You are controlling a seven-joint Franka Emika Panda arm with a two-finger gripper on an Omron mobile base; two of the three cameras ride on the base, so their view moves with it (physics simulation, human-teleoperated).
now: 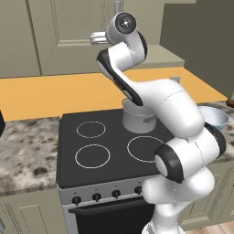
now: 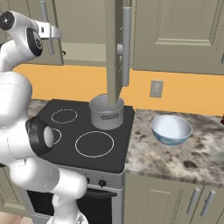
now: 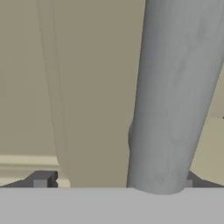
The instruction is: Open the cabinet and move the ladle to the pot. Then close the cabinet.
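The robot's tool (image 2: 56,33), jaws spread apart, is hovering at a greenish-grey cabinet door's (image 2: 19,26) long vertical silver bar handle (image 3: 173,96), which is running upright between the fingertips.

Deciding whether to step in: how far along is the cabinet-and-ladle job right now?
Done: one cabinet door stands swung out above the stove. In hand: the open gripper is at the other door's handle, with the bar between its fingers but not clamped. Left: finishing the opening, moving the ladle into the pot on the stove, then shutting both doors.
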